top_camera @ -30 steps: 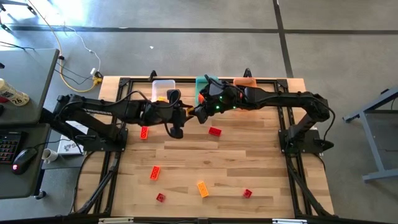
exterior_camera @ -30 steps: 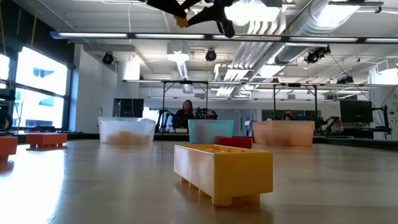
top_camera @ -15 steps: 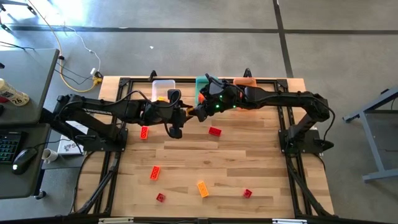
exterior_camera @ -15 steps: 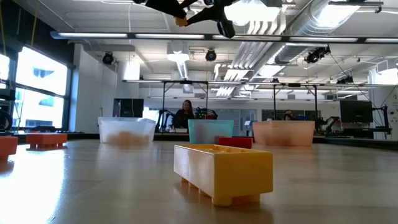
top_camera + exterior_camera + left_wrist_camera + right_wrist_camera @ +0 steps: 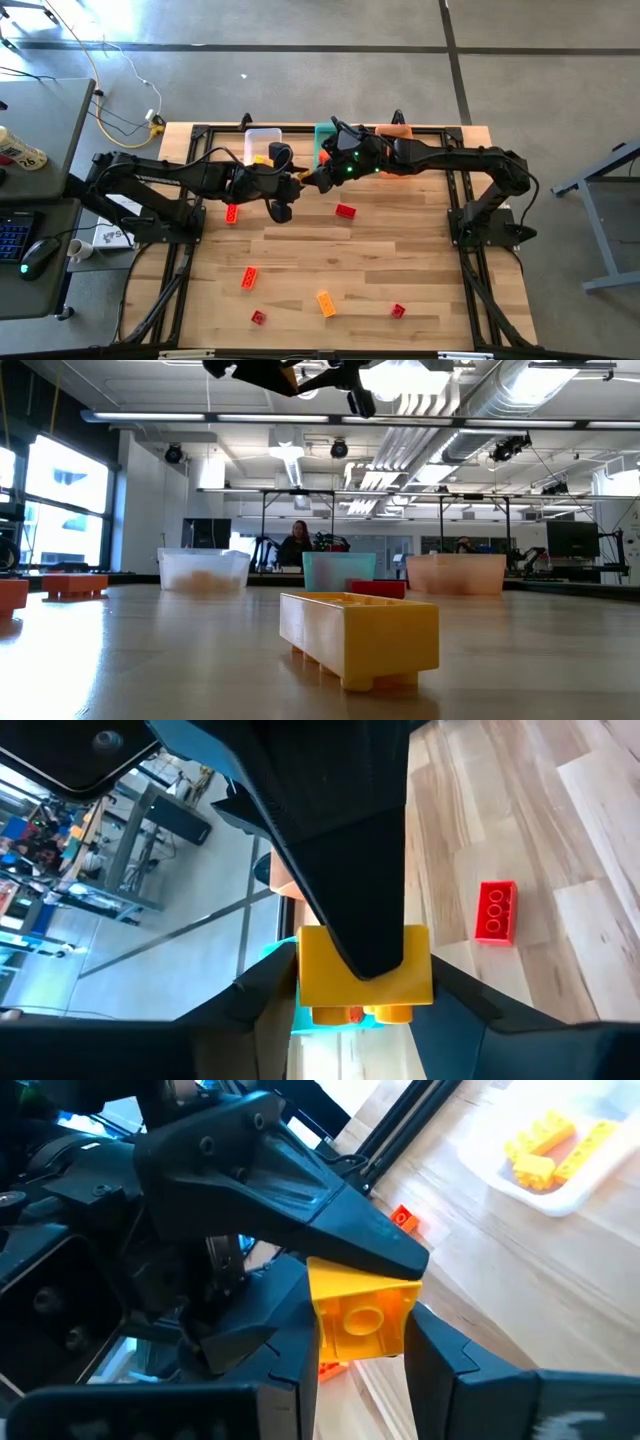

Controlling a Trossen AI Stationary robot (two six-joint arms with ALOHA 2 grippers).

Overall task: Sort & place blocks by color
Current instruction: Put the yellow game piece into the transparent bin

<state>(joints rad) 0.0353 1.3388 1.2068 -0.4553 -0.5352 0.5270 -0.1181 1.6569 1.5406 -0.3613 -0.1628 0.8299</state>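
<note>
Wrist views reveal yellow block (image 5: 362, 1318) between both pincers.

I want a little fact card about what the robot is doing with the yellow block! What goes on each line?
Held block: small yellow studded plastic brick, up in the air between both arms
Left claw: its fingers are on the yellow brick too
Right claw: shut on the yellow brick
Where: above the far middle of the wooden table, near the bins
Clear plastic bin: already holds yellow bricks
Loose on table: red rectangular brick, orange brick, other small red bricks
</note>
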